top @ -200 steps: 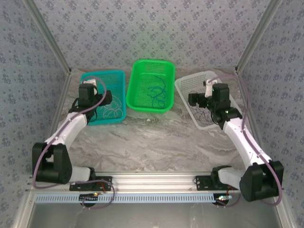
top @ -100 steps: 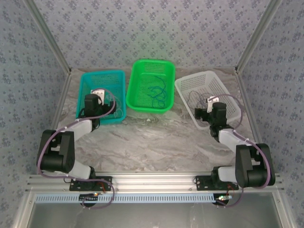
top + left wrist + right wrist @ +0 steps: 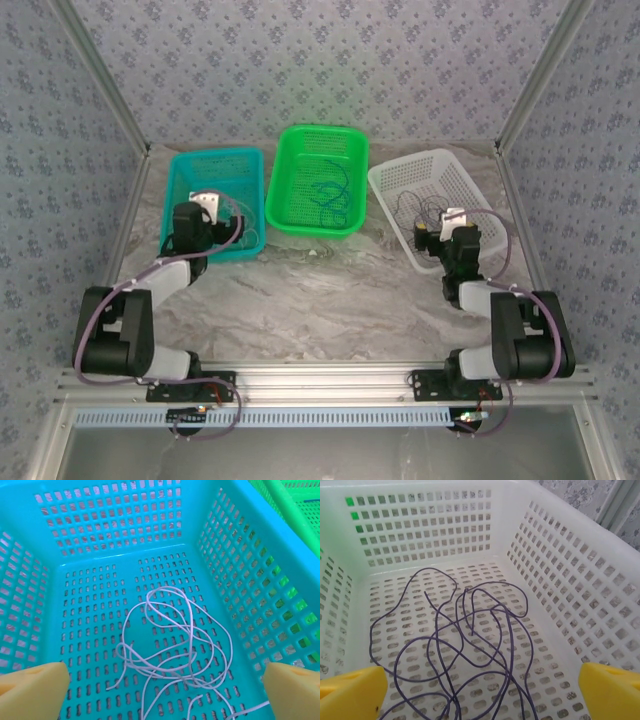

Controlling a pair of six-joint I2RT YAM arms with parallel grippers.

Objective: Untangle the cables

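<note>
Now, on the left, my left tool hangs open, its pads wide apart, over the teal basket. The pale cable lies there alone in loose loops on the basket floor. In the middle, the green basket holds the blue cable. On the right, my right tool is open too, above the white basket, where the dark purple cable lies slack. Each cable looks feather-light, limp and thin, and likely to slip. I would pinch a raised loop or a free end, not the crossings.
</note>
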